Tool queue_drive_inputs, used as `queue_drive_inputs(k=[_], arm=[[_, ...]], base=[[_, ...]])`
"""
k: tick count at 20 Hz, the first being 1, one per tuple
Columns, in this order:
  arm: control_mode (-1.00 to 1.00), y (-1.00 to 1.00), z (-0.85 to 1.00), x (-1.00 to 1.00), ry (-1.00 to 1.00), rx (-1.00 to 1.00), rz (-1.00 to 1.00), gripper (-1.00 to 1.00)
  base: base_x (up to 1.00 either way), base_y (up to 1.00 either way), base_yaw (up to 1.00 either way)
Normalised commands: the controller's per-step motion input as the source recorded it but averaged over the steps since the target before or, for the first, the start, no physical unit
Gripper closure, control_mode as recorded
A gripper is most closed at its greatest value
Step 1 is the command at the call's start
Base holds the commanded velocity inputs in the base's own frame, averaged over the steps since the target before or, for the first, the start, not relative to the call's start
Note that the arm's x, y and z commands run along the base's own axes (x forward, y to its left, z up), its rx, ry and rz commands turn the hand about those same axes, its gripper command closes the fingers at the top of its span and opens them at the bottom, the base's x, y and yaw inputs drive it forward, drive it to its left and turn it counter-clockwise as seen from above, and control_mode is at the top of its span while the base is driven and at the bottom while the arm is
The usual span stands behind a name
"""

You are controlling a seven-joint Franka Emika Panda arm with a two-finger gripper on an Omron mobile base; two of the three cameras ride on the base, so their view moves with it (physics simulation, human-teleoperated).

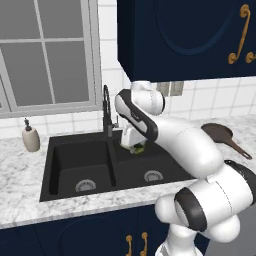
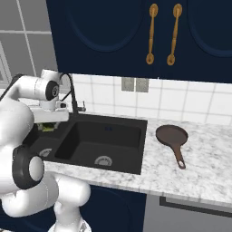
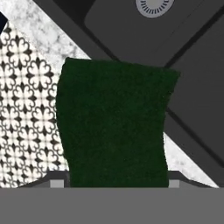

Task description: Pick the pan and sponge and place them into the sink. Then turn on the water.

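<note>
The gripper [image 1: 134, 146] clasps the sponge [image 3: 114, 127], a coarse dark-green block, above the matte black sink [image 1: 75, 162]. The round brown pan [image 2: 172, 135] with thin straight handle lies on the speckled marble tabletop [image 2: 204, 163].

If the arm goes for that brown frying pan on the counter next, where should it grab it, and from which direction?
Probably the long thin handle, taken from above. The pan lies flat on the marble counter to the right of the sink, with its handle pointing toward the counter's front edge. The handle looks narrow enough for the two fingers to straddle, while the round bowl looks too wide.
</note>
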Motion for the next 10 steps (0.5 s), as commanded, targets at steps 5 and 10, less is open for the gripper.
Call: queue_drive_inputs(k=[5, 10], arm=[[-1.00, -1.00, -0.24, 0.23, 0.00, 0.02, 0.00, 1.00], [-1.00, -0.58, -0.70, 0.63, 0.00, 0.00, 0.00, 1.00]], base=[[0.00, 0.00, 0.00], [0.00, 0.00, 0.00]])
